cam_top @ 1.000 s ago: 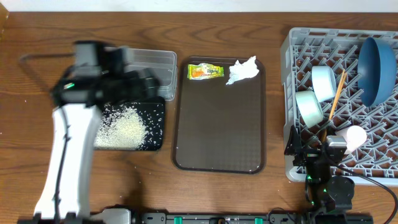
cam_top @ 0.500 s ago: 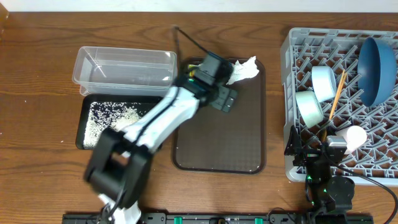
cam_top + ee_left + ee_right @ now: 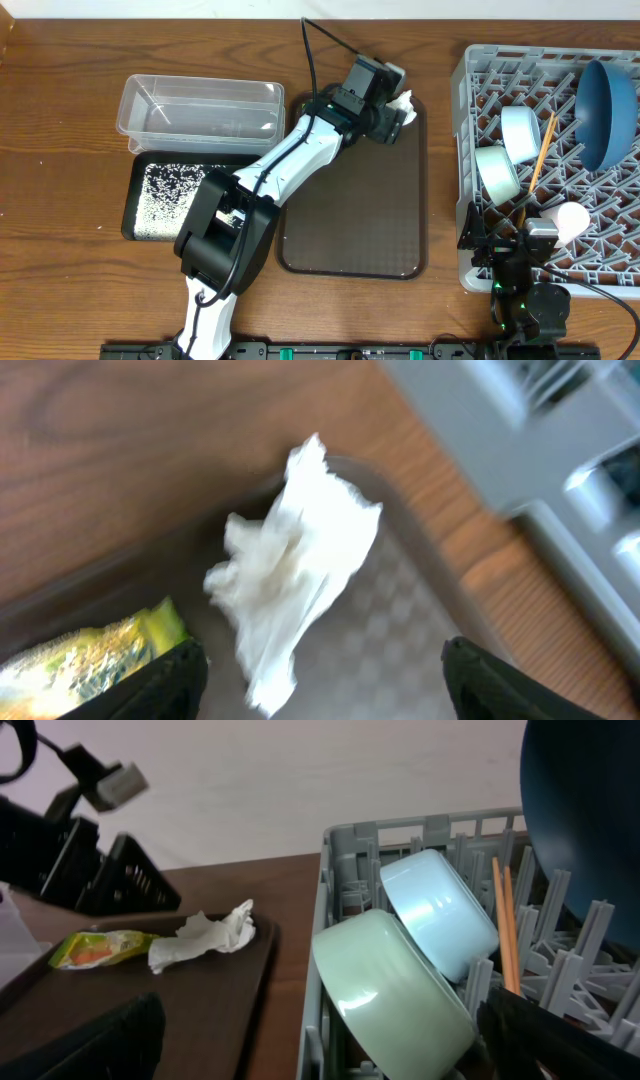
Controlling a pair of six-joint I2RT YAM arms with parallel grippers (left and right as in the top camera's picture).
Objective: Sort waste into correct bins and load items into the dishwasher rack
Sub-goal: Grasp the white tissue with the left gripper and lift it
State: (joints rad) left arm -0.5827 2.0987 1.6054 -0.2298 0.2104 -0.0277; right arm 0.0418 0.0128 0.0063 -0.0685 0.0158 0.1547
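My left gripper (image 3: 320,695) hovers open over the far end of the brown tray, with the crumpled white tissue (image 3: 295,560) lying between its fingers, not pinched. The yellow-green wrapper (image 3: 85,655) lies just beside the left finger. From overhead the left gripper (image 3: 395,112) covers the wrapper and only a corner of the tissue (image 3: 406,99) shows. The grey rack (image 3: 480,80) holds the deep-blue bowl (image 3: 605,110), light-blue bowl (image 3: 520,130), pale-green bowl (image 3: 497,172), chopsticks (image 3: 540,155) and white cup (image 3: 572,220). My right gripper (image 3: 320,1060) stands open at the rack's near-left corner, empty.
The clear tub (image 3: 200,105) stands at the back left, with the black tray (image 3: 140,215) holding scattered rice in front of it. The brown serving tray (image 3: 350,220) lies between the bins and the rack. My left arm stretches diagonally across the brown tray's left edge.
My left arm swung right from above the bins to the far end of the brown tray, passing the wrapper and stopping over the tissue. The right arm stayed still.
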